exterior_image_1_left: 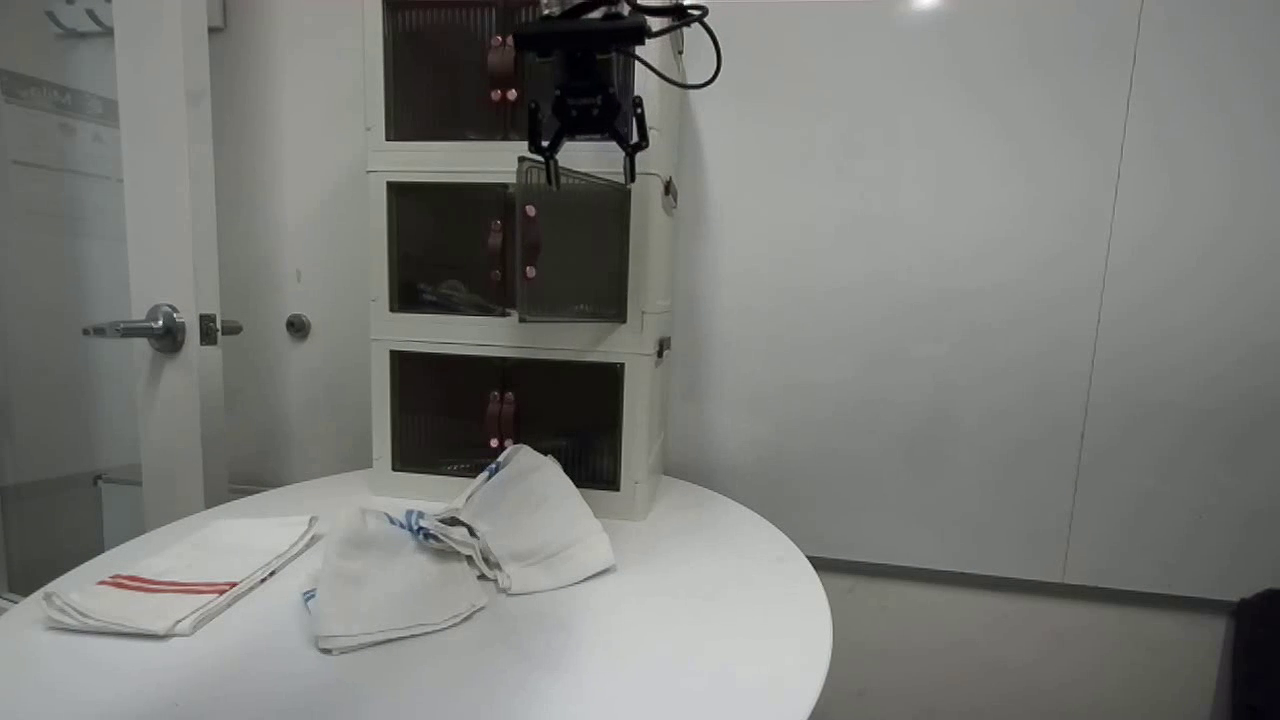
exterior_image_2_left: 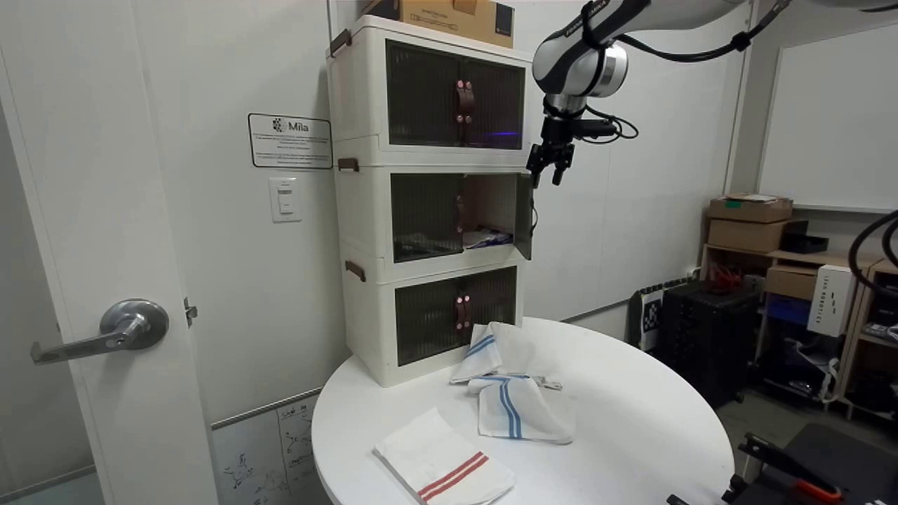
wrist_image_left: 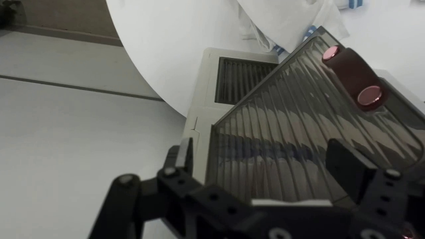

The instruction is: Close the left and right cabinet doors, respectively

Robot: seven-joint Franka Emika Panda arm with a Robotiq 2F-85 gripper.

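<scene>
Nothing is held: the black, jointed two-finger gripper (exterior_image_1_left: pixel 590 178) has its fingers spread well apart. Just below the tips is the right cabinet door (wrist_image_left: pixel 295 116), a smoky, see-through ribbed panel with a dark-red strap handle (wrist_image_left: pixel 353 78); it stands swung out, and whether the tips touch it I cannot tell. Pushing it shut looks like the step in hand. I would lower the fingers along its outer face, press near the free edge, away from the hinged side, and follow its arc inward, without snagging the strap or wedging a finger against the white, three-tier, plastic-looking cabinet (exterior_image_2_left: pixel 361 210). Beyond that door from the fingers, the left cabinet door (exterior_image_1_left: pixel 445 250), a matching smoky panel, looks shut already.

As for writing: above the fingers, the white robot arm (exterior_image_2_left: pixel 656 17) seems to carry the word "EMIKA". Higher up, atop the cabinet, a brown cardboard box (exterior_image_2_left: pixel 449 21) bears print too small to read. Past the cabinet from the fingers, a black-bordered rectangular wall sign (exterior_image_2_left: pixel 290 142) says "Mila"; well beyond the fingers, an upright white carton (exterior_image_2_left: pixel 832 300) seems to end in "ROBOTICS"
</scene>
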